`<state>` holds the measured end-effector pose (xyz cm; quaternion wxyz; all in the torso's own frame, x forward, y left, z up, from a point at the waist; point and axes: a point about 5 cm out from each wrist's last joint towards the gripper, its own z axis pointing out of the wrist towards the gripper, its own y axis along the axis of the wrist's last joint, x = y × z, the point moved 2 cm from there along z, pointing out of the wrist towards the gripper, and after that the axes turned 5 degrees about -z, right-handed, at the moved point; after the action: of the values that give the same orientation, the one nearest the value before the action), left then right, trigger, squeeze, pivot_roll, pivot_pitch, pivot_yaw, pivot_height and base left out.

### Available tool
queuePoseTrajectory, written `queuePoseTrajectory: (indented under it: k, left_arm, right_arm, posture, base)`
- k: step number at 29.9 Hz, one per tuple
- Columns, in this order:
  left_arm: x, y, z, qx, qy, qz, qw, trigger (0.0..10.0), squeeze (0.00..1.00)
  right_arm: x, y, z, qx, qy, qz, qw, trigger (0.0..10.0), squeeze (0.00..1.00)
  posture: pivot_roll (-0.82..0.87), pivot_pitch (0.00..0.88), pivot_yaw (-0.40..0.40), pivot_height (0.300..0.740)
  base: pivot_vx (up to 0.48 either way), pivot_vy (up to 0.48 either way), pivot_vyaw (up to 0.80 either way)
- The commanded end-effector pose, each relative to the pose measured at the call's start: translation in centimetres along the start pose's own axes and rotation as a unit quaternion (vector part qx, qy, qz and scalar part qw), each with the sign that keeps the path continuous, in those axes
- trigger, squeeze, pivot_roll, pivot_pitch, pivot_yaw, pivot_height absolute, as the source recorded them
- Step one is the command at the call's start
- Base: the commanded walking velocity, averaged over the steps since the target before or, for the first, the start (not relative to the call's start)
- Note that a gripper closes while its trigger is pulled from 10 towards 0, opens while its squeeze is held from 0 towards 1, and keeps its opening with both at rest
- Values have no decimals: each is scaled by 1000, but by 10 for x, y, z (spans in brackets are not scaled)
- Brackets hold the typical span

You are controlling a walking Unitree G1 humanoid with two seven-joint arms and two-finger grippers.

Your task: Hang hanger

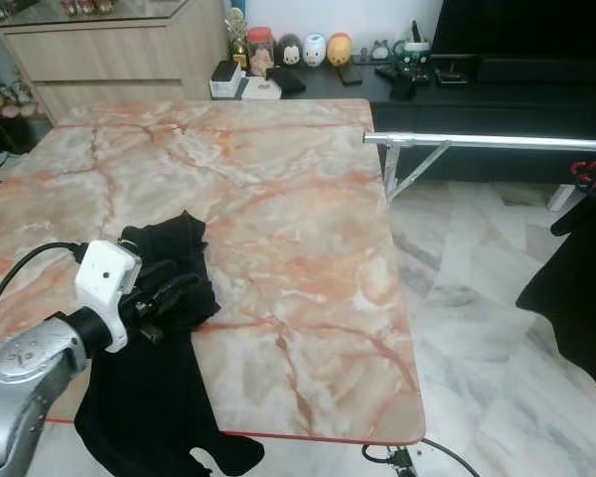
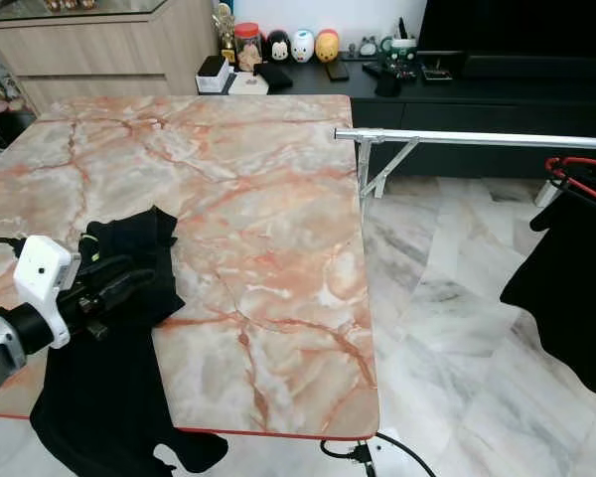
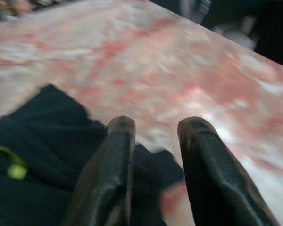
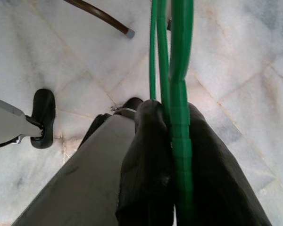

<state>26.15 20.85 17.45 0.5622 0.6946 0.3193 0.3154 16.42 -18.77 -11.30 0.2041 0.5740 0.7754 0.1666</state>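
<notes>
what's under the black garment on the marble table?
The black garment lies on the pink-veined marble table, its lower part draped over the near edge. The left gripper is at its bunched top. Anything beneath the fabric is covered.

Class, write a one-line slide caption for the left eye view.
Left gripper reaches onto black garment on marble table, away from the metal rail.

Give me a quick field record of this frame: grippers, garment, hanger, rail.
left gripper: open, over the black garment at the marble table's near edge
right gripper: jaws shut on green hanger, pointing down at the marble floor
black garment: bunched on the table, part draping over the near edge
rail: silver, right of the table, beyond its far corner
on rail: red hanger with a dark garment at far right
</notes>
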Motion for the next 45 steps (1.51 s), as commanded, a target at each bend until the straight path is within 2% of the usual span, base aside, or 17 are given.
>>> queuePoseTrajectory:
  k: [1,5,7,9,10,11,12,13,15,16,19,25,27,31,35,41,45]
  left_arm:
    - [-6,2,-4,7,-27,0,1000,10000,1000]
    - [-1,12,-5,-30,-12,-12,999,10000,1000]
    - [5,19,-4,-67,16,-37,997,10000,1000]
    - [18,28,-2,-111,83,-35,990,10000,1000]
    - [25,30,0,-137,127,-50,981,10000,396]
    - [29,24,8,-163,191,-84,964,10000,0]
    - [29,24,8,-163,191,-84,964,10000,0]
    - [18,13,18,-161,201,-103,961,10000,0]
    - [11,8,22,-160,201,-101,961,10000,0]
    - [1,-4,30,-150,209,-110,960,10000,0]
    - [-10,-14,37,-129,202,-93,966,10000,0]
    - [2,-13,29,-129,216,-69,965,10000,0]
    - [3,-13,27,-121,210,-36,969,10000,0]
    - [6,-16,26,-122,219,-32,968,10000,0]
    - [5,-20,30,-123,225,-35,966,10000,0]
    - [0,-20,36,-142,237,-70,959,10000,0]
    - [-10,-19,49,-157,230,-94,956,10000,0]
  right_arm:
    - [2,-3,0,5,4,-4,1000,10000,0]
    - [1,-3,0,5,2,-5,1000,10000,0]
    - [0,-3,-1,5,1,-2,1000,10000,0]
    - [0,-3,-1,5,0,-2,1000,10000,0]
    - [-1,-3,-1,4,0,-2,1000,10000,0]
    - [-1,-2,-1,3,-1,1,1000,10000,0]
    - [-1,-2,-1,3,-1,1,1000,10000,0]
    - [-1,-2,-1,2,-2,5,1000,10000,0]
    - [-1,-2,-1,1,-3,10,1000,10000,0]
    - [-2,-1,-1,-3,-4,13,1000,10000,0]
    - [-2,0,0,-5,-6,13,1000,10000,0]
    - [-5,-1,-1,-4,-11,13,1000,10000,0]
    - [-7,-1,-1,-3,-11,10,1000,10000,0]
    - [-12,-1,-2,-1,-14,3,1000,10000,0]
    - [-19,-2,-3,1,-23,0,1000,10000,0]
    - [-26,-3,-4,2,-27,-4,1000,10000,0]
    - [-26,-2,-4,0,-25,-9,1000,10000,0]
  posture:
    - [120,53,25,740]
    - [118,59,24,740]
    - [117,65,22,740]
    - [121,69,19,740]
    - [133,73,16,740]
    - [133,76,15,740]
    - [133,76,15,740]
    - [133,76,15,740]
    - [133,76,15,740]
    - [108,76,12,740]
    - [94,75,8,740]
    - [107,75,-4,740]
    - [102,73,-16,740]
    - [92,70,-33,740]
    - [87,67,-58,740]
    - [86,72,-74,740]
    - [76,63,-73,740]
  base:
    - [0,0,0]
    - [0,0,0]
    - [0,0,0]
    - [0,0,0]
    - [0,0,0]
    - [0,0,0]
    - [0,0,0]
    - [0,0,0]
    - [0,0,0]
    - [0,0,0]
    - [0,0,0]
    - [0,0,0]
    - [0,0,0]
    - [0,0,0]
    - [0,0,0]
    - [0,0,0]
    - [0,0,0]
